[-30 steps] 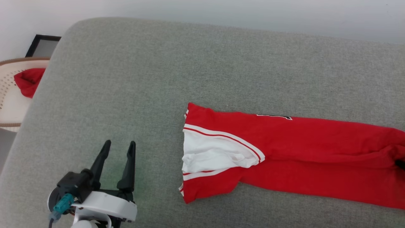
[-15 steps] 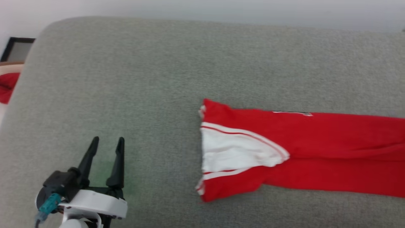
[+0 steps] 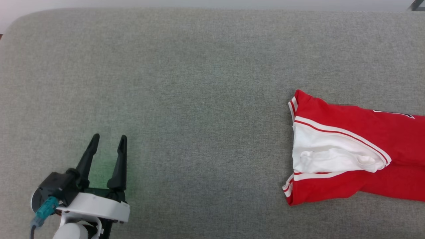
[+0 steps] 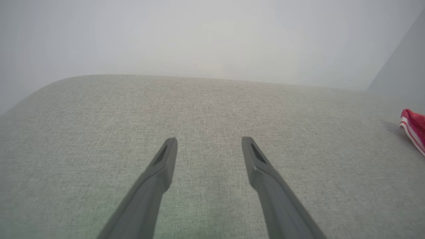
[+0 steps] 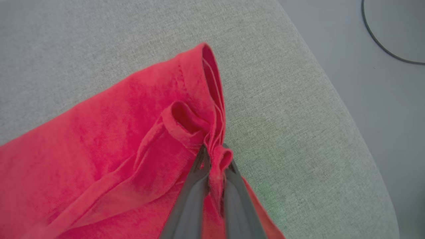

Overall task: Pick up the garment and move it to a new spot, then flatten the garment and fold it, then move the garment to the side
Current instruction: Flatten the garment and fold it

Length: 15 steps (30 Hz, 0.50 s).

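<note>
— Garment [image 3: 345,114], where's it lying from where you stand?

— Far right of the head view, flat on the grey cushion [image 3: 199,83], running off the right edge. It's a red body folded long and narrow. A white sleeve [image 3: 328,156] lies on top near its left end, with striped trim along the seam.

— And the left fingers [image 3: 120,156]?

— Lower left of that view, well apart from the shirt, pointing up the frame. They stand spread, nothing between them. The left wrist view says the same: both fingers [image 4: 166,162] apart over bare cushion [image 4: 212,99]. Just a red-and-white edge of the garment [image 4: 413,124] shows at the far right of that frame.

— Touching the cushion?

— No. They're low over it.

— Right side?

— In the right wrist view the right fingers [image 5: 194,196] come up from the bottom middle, pressed together on a bunched red hem of the garment [image 5: 109,132]. The fabric folds into a small loop right at the tips and spreads away to the lower left of the frame.

— Near the cushion's edge?

— Yes, the pinched end sits close to the rounded corner of the cushion [image 5: 282,99]. Grey floor [image 5: 382,132] shows beyond it at the right.
</note>
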{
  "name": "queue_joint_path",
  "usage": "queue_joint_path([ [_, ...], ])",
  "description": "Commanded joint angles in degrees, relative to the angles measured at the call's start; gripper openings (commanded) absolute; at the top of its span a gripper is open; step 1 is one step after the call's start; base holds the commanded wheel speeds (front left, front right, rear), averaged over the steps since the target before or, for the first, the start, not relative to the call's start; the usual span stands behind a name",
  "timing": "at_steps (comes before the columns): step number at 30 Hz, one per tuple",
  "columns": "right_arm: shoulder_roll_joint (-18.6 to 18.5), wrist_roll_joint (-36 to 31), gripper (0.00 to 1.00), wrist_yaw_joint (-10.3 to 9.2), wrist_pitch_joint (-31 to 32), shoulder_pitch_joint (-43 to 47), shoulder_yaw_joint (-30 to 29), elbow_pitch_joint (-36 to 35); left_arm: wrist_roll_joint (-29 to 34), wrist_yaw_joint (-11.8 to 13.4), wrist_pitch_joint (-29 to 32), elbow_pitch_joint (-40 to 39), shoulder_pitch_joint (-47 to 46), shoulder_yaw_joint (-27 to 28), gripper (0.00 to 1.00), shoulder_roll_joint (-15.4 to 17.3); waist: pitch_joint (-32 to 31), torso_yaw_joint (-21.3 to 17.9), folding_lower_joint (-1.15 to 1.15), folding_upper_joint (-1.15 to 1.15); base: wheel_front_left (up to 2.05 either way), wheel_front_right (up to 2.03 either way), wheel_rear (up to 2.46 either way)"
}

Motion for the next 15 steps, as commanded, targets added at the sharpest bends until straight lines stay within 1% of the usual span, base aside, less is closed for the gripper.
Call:
queue_joint_path([
  [1, -0.06, -0.43, 0.0, -0.08, -0.64, -1.12, 0.18, 0.34, -0.04, -0.13, -0.04, 0.11, -0.59, -0.02, 1.0, 0.2, -0.02, -0.26, 0.0, 0.0, 0.0, 0.0, 0.0],
  [6, 0.97, 1.11, 0.0, -0.07, -0.55, -0.26, 3.35, -2.42, -0.18, -0.13, -0.04, 0.76, -0.39, -0.29, 1.0, -0.24, -1.21, -0.17, 0.0, 0.0, 0.0, 0.0, 0.0],
  [11, 1.96, 2.79, 0.0, -0.07, 1.07, 3.73, 8.29, -12.58, -0.44, -0.14, -0.04, 1.38, 0.99, -0.28, 1.0, -0.96, -3.18, 0.0, 0.0, 0.0, 0.0, 0.0, 0.0],
  [12, 1.96, 2.79, 0.0, -0.07, 1.07, 3.73, 8.29, -12.58, -0.44, -0.14, -0.04, 1.38, 0.99, -0.28, 1.0, -0.96, -3.18, 0.0, 0.0, 0.0, 0.0, 0.0, 0.0],
  [15, 2.78, 4.1, 0.0, -0.07, 2.19, 5.49, 11.91, -19.83, -0.63, -0.14, -0.04, 1.71, 1.55, -0.48, 1.0, -1.41, -4.34, 0.14, 0.0, 0.0, 0.0, 0.0, 0.0],
])
